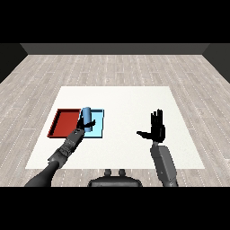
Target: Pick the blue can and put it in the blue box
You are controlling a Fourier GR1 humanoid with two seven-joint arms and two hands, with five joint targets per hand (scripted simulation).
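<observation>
The blue can [86,116] stands upright over the light blue tray [98,127], at that tray's left side near the red tray. My left hand [85,125] reaches in from the lower left and its fingers curl round the can's lower part. Whether the can rests on the tray floor or hangs just above it cannot be told. My right hand [157,129] is raised over the table's right half, fingers straight up and thumb spread to the left, holding nothing.
The red tray [64,122] lies directly left of the light blue tray, the two touching along one side. Both sit on the left part of the white table [126,103]. Wooden floor surrounds the table.
</observation>
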